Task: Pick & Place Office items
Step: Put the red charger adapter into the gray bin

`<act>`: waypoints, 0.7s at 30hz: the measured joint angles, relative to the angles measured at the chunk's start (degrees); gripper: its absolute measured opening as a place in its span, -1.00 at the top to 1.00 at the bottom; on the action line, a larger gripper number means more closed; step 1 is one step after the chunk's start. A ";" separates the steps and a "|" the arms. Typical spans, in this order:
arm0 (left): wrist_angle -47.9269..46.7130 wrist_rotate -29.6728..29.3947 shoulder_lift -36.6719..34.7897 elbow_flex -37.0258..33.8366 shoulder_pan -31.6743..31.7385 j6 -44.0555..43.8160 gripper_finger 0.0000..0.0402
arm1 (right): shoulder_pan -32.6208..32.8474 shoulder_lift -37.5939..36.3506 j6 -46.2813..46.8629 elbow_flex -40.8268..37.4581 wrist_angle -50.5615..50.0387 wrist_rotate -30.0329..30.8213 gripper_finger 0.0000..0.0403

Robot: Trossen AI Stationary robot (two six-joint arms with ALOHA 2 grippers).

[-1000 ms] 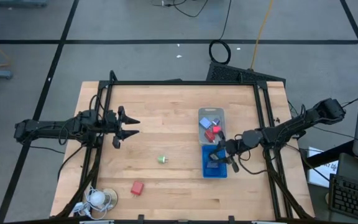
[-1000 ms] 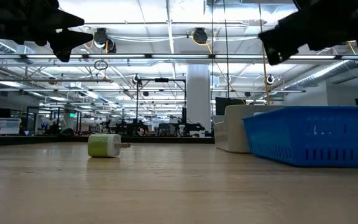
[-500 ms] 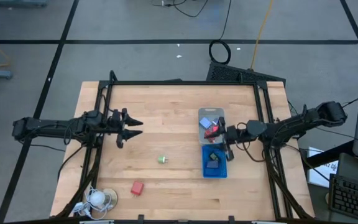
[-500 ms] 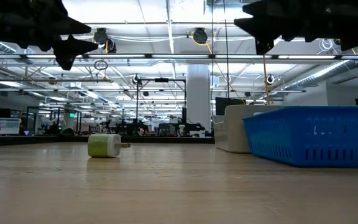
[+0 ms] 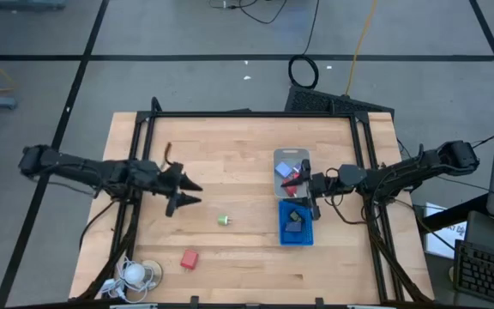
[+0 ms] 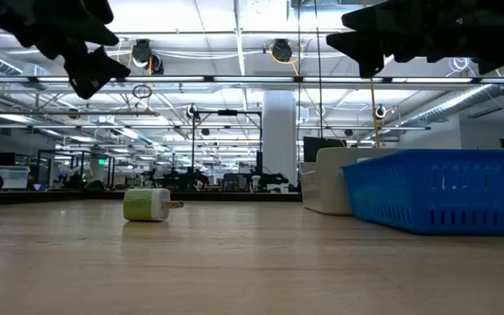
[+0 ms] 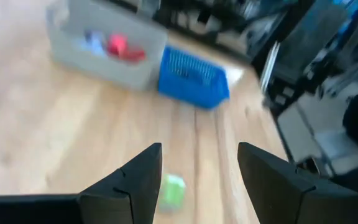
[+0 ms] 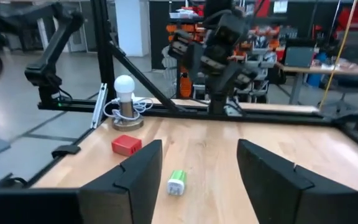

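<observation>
Here the left gripper [image 5: 187,192] hangs over bare wood, jaws apart and empty, near the green bit [image 5: 224,220]. The right gripper [image 5: 309,192] hovers beside the trays, jaws apart (nothing held). A red block [image 5: 189,258] lies well apart, by the table's [image 5: 230,154] front.

A robotics lab set in a large open industrial hall; the low view looks across a wooden table [image 6: 234,262] into a deep room with rows of ceiling strip lights [image 6: 234,52], exposed rails and a white column [image 6: 279,140]; the high view shows a grey floor marked with black tape lines [image 5: 230,57], loose cables [image 5: 304,70] by the table's far edge, and a keyboard [image 5: 485,273] off its right edge; the right wrist view shows racks of equipment [image 8: 278,43] behind.
</observation>
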 joint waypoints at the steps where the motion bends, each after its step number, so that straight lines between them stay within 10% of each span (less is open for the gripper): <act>1: -3.16 -1.03 2.23 2.46 -1.70 -1.63 -0.06 | -0.12 0.00 -0.96 0.00 0.15 0.16 -0.01; 11: -29.32 -2.05 24.12 23.85 -15.46 -11.92 -0.06 | -3.39 -0.41 -9.36 0.00 11.18 0.16 -0.04; 21: -45.27 11.95 44.76 40.21 -21.39 -35.87 -0.06 | -5.75 -6.56 -11.67 0.02 13.37 0.16 -0.04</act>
